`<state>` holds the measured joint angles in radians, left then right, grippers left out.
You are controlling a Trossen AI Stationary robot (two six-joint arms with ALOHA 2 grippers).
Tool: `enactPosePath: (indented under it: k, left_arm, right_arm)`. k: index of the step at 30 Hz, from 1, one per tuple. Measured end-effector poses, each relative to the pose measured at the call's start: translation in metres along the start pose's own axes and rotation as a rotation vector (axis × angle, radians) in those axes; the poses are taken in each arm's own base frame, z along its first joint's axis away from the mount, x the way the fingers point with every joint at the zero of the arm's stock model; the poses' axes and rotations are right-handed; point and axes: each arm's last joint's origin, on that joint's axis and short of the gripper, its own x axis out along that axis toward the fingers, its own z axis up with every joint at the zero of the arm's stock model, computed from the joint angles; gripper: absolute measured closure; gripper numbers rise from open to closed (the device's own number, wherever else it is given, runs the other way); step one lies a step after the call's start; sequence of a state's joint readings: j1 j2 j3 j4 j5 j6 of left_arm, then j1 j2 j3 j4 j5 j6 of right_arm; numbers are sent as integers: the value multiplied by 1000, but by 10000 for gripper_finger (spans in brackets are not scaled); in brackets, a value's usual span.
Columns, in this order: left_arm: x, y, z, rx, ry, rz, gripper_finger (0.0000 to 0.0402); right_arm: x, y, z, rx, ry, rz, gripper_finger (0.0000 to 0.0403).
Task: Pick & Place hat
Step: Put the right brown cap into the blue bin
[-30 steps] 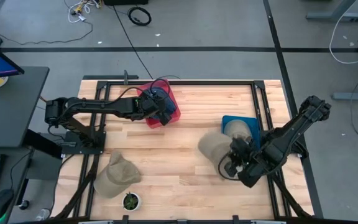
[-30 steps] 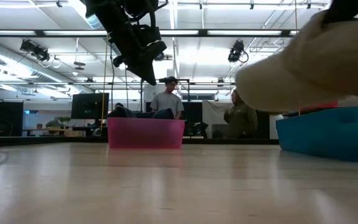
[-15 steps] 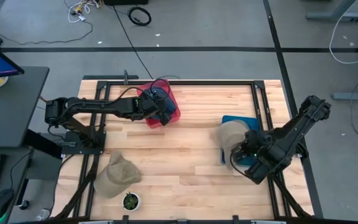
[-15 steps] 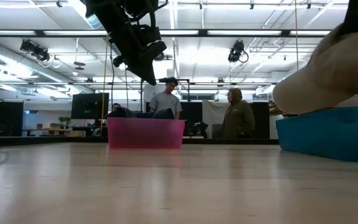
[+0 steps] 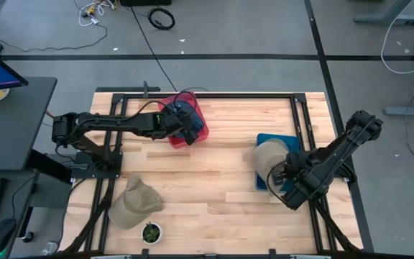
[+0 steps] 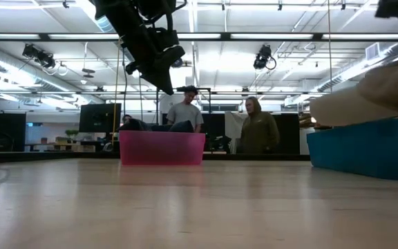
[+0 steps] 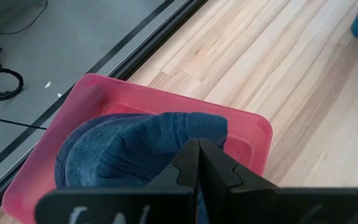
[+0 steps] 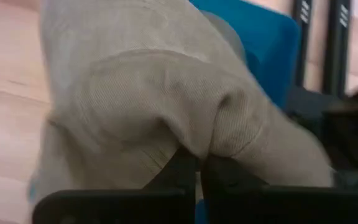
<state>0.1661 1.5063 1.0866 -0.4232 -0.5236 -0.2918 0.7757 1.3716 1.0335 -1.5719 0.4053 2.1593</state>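
Observation:
My right gripper (image 5: 276, 175) is shut on a tan hat (image 5: 270, 157) that sits over the blue bin (image 5: 282, 138) at the table's right; in the low view the hat (image 6: 368, 97) lies along the bin's rim (image 6: 365, 149). My left gripper (image 5: 192, 128) is shut and empty, and hangs above the pink bin (image 5: 202, 133) at the far left. A blue denim hat (image 7: 132, 149) lies inside the pink bin (image 7: 250, 134). A second tan hat (image 5: 135, 201) lies on the table near the front left. My right gripper pinches a bunched fold of the tan hat's cloth (image 8: 219, 134) between its two fingers. The cloth bulges over the fingertips and hides the rest of the hold. The hat's body spreads away from the fingers over the blue bin (image 8: 260, 37).
A small potted plant (image 5: 150, 232) stands at the table's front edge beside the second tan hat. Black frame rails (image 5: 304, 122) run along the table's sides. Bare wood lies in the table's middle. People (image 6: 258, 131) stand in the room beyond.
My right gripper has carried the tan hat toward the table's right edge, from over the bare wood to over the blue bin. The hat has come down until it lies along the bin's rim.

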Motion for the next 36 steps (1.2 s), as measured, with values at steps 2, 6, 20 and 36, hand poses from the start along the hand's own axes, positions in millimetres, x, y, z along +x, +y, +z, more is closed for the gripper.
enactPosePath:
  k: [2, 6, 20, 36]
  left_arm:
    - [0, 0, 0, 0, 0, 0, 388]
    - [0, 0, 0, 0, 0, 0, 388]
    - [0, 0, 0, -6, 0, 0, 388]
    - [0, 0, 0, 0, 0, 0, 388]
  right_arm:
    - [1, -1, -1, 1, 26, -23, 396]
    - [0, -3, -1, -16, 82, -46, 396]
    - [0, -1, -5, 57, 178, -44, 396]
    - [82, 15, -24, 158, 84, 195, 394]
